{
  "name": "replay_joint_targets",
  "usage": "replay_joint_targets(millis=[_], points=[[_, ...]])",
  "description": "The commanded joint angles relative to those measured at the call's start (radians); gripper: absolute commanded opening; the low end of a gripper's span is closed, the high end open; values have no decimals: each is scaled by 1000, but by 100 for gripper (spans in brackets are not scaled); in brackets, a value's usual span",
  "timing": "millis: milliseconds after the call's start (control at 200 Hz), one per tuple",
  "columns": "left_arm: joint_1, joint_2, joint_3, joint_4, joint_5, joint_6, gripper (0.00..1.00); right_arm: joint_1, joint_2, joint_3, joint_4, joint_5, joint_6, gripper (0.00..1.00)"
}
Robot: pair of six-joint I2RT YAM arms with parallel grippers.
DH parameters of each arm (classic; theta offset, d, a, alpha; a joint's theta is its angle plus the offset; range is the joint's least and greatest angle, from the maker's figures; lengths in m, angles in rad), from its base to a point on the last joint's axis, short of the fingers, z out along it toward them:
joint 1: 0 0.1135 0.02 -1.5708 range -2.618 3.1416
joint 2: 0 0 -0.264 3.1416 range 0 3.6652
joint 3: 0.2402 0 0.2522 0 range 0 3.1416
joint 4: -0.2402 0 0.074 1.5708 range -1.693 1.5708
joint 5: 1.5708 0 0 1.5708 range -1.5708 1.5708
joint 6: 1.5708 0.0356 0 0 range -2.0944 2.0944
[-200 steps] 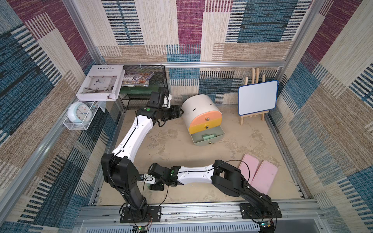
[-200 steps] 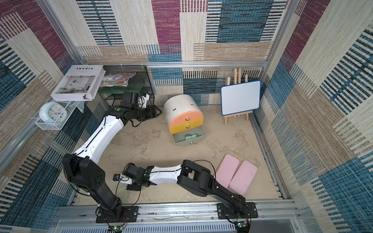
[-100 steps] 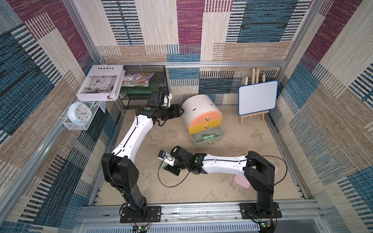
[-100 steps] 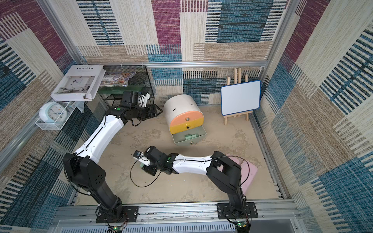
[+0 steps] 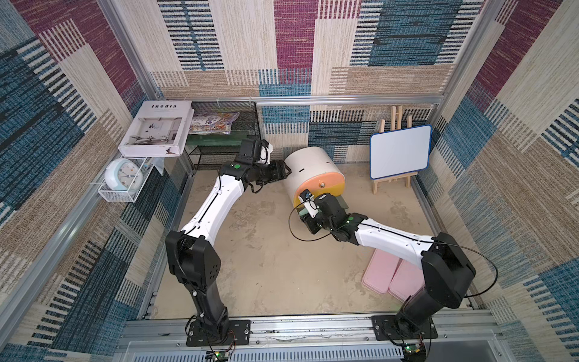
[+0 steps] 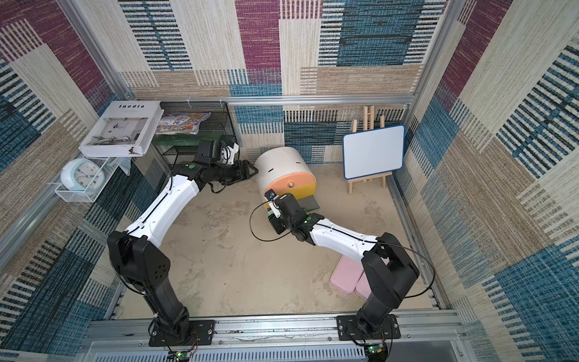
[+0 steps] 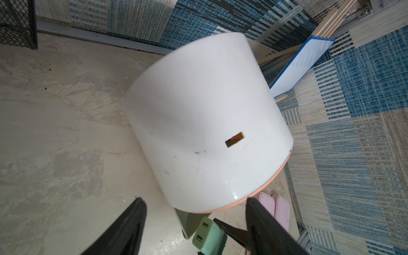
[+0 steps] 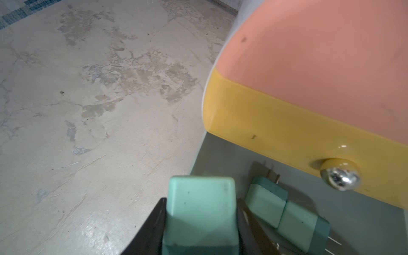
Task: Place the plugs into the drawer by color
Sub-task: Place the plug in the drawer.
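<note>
The white barrel-shaped drawer (image 5: 310,163) cabinet stands at the back middle, with its grey-green bottom drawer (image 8: 220,159) pulled out. Two mint green plugs (image 8: 267,205) (image 8: 302,225) lie inside it, side by side. My right gripper (image 8: 201,201) is shut on another mint green plug (image 8: 199,212), held at the open drawer's left front corner; the same plug (image 7: 209,236) shows in the left wrist view. My left gripper (image 7: 194,199) is open, its fingertips in the air, above and to the left of the cabinet. No blue or pink plugs are in view.
Two flat pink boxes (image 5: 388,275) lie on the floor by the right arm's base. A small whiteboard easel (image 5: 399,152) stands at the back right. A black wire rack (image 5: 219,147) with a book, and a clock (image 5: 123,174) in a separate white wire basket, occupy the back left.
My right arm has swung from the front left of the floor across to the open bottom drawer, carrying the mint green plug. The left arm has stayed near the cabinet.
</note>
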Motion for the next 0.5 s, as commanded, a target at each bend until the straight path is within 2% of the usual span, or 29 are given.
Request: replay_joint_targets(millis=[0, 170, 491], points=[[-13, 48, 71, -36, 12, 13, 75, -28, 20, 20, 11, -36, 35, 38], [-34, 123, 170, -75, 11, 20, 75, -46, 51, 41, 11, -74, 41, 40], [-39, 161, 206, -80, 10, 26, 75, -56, 110, 63, 17, -138, 50, 43]])
